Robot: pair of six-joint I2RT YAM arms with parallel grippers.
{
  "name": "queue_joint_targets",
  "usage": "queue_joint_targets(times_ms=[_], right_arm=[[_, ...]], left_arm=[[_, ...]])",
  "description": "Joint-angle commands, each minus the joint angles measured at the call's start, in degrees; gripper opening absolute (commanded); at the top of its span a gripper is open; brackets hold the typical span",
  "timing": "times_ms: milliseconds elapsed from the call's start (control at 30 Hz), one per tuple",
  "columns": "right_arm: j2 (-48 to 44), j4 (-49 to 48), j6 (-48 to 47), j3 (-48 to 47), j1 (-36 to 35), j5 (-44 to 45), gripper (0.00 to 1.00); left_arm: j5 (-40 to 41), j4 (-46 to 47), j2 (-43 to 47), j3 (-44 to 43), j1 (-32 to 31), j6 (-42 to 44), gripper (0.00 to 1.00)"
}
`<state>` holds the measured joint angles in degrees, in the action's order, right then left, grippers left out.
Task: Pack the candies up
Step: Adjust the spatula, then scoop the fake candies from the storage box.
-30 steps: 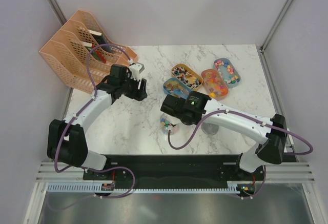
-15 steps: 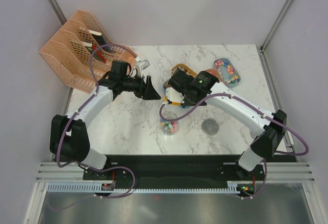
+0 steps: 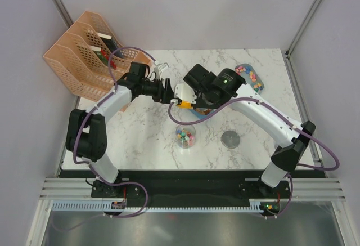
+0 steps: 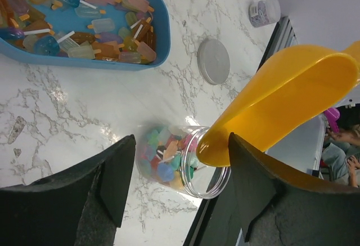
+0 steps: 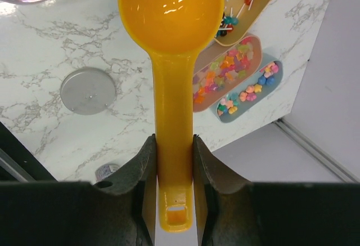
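The left fingers [image 4: 109,187] stand spread apart, empty, near the tip of a glossy yellow-orange plastic scoop [image 4: 281,97]. Multicoloured candies [image 4: 166,161] fill a clear plastic jar [image 4: 216,175] on the white marble counter [image 4: 73,116]. The right fingers [image 5: 142,170] clamp the scoop's handle. More candies lie in oval trays [image 3: 249,79].

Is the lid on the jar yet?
No, the grey lid lies flat on the table, apart from the open jar.

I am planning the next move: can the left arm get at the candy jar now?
Probably yes. The left fingers are open and the jar of candies stands uncovered ahead of them; only the scoop in the right fingers hangs near its mouth.
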<state>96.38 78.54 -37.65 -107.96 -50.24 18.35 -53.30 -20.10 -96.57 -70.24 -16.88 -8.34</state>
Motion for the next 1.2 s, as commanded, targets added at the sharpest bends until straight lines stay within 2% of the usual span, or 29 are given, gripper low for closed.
queue_joint_targets(times_ms=[0,200,300,333,400,433,467,533,567,733,1167], right_arm=[[-3.73,-1.55,2.23,-4.62,0.23,-3.49,0.0],[-4.18,-1.81,3.98,-7.17,2.42,-7.44,0.0],[-4.96,-2.6,5.3,-6.74,5.49,-7.63,0.0],[-5.23,-3.04,5.83,-5.6,6.98,-7.54,0.0],[-5.85,-3.31,7.23,-4.63,13.56,-7.89,0.0],[-5.94,-3.31,9.24,-3.41,16.2,-9.02,0.0],[-6.11,-2.96,10.22,-2.7,21.71,-9.9,0.0],[-6.2,-1.56,12.41,0.8,26.22,-10.35,0.0],[-6.38,-1.12,12.6,2.04,30.07,-10.79,0.0],[-5.33,1.26,14.18,8.98,37.48,-10.26,0.0],[2.14,2.58,14.71,10.58,41.62,-8.86,0.0]], left_arm=[[-1.72,0.85,-2.03,-3.06,-1.22,-1.24,0.73],[-0.76,0.32,-3.97,-4.99,-2.36,-1.07,0.73],[3.01,-1.42,-3.97,-7.1,-2.36,-0.81,0.73],[8.59,-2.22,-3.71,-9.54,-2.28,0.68,0.73],[14.6,-3.97,-2.92,-11.67,-1.58,3.66,0.75],[21.06,-4.42,-2.83,-13.07,-1.49,4.72,0.74],[24.0,-4.69,-2.74,-13.52,-1.48,5.78,0.73],[28.05,-5.04,-3.7,-13.35,-1.57,7.97,0.68],[28.77,-4.95,-4.14,-12.91,-1.49,8.07,0.65],[26.41,-3.64,-7.48,-10.71,-1.57,5.71,0.59],[24.65,-0.82,-8.98,-8.69,-2.1,4.74,0.62]])
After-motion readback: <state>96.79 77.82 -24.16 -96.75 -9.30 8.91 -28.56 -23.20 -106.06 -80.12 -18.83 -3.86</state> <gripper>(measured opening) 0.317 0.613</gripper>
